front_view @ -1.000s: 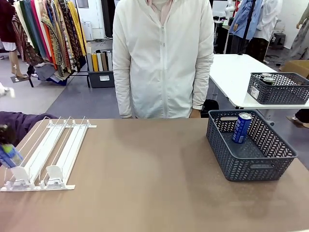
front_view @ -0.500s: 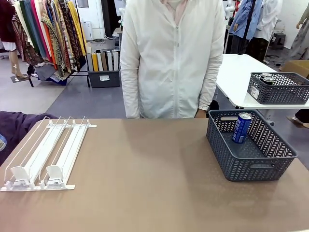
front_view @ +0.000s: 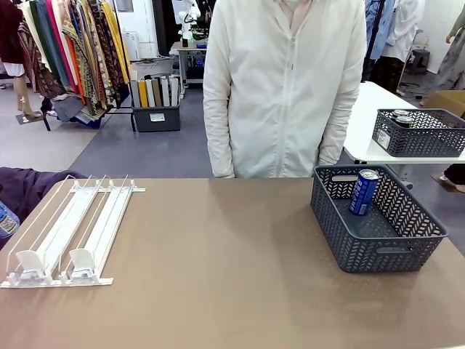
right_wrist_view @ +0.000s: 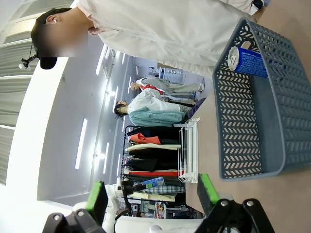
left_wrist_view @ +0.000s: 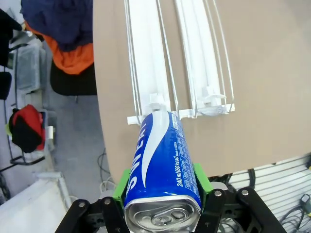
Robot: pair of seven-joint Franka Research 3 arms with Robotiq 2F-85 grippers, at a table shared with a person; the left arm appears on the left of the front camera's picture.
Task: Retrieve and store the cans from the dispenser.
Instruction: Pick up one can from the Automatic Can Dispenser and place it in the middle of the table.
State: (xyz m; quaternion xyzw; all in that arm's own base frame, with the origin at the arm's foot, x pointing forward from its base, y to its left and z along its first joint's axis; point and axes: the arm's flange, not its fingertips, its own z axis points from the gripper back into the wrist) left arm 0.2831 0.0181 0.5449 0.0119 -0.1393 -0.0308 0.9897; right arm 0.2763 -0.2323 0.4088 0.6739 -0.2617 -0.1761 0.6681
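Left wrist view: my left gripper [left_wrist_view: 163,187] clamps 1 blue can [left_wrist_view: 162,172] mid-body, which I judge rigid, smooth, slip-prone; right gripper [right_wrist_view: 151,191] stands open.

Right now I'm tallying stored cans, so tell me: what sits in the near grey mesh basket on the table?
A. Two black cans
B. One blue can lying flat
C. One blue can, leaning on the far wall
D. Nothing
C: a single blue can leans tilted against the far wall of the grey mesh basket.
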